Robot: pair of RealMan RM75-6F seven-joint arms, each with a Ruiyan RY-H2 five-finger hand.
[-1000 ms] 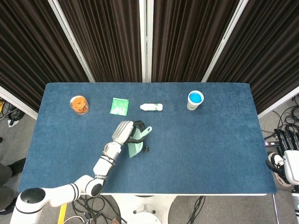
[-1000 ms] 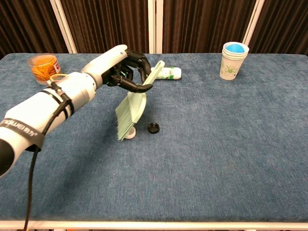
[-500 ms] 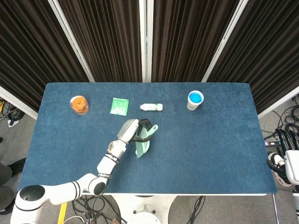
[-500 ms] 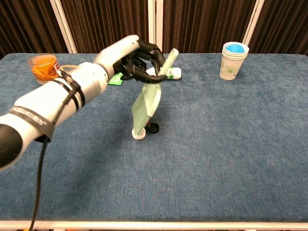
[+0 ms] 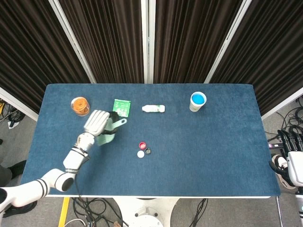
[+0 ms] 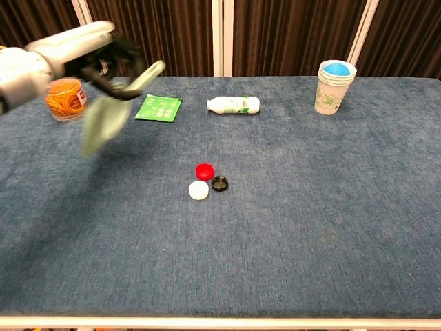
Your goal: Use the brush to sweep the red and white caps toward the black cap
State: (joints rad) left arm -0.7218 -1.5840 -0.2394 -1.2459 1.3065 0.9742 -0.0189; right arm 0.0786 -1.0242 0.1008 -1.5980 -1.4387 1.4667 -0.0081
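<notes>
Since the last frames you've swung the brush (image 6: 110, 110) away from the caps and far out to the left; it's now off the table surface, well apart from the black cap (image 6: 220, 183). Your left hand (image 5: 97, 124) has its fingers wrapped around the brush handle, bristles hanging down and tilted. In the chest view the brush is blurred.

Red cap (image 6: 204, 170) sits just up-left of the black cap, close beside it. White cap (image 6: 198, 190) sits just left of the black cap, right beside it; whether either actually touches it, you can't tell from these views. All three form a tight cluster.

Further out from the black cap: white bottle (image 6: 233, 104) lying on its side behind it, green packet (image 6: 158, 107) back-left, orange-filled container (image 6: 66, 98) far back-left, paper cup (image 6: 333, 87) with blue top far back-right. Blue table (image 5: 213, 156) carries everything.

Right hand is visible only in the head view, off the table's right edge.
</notes>
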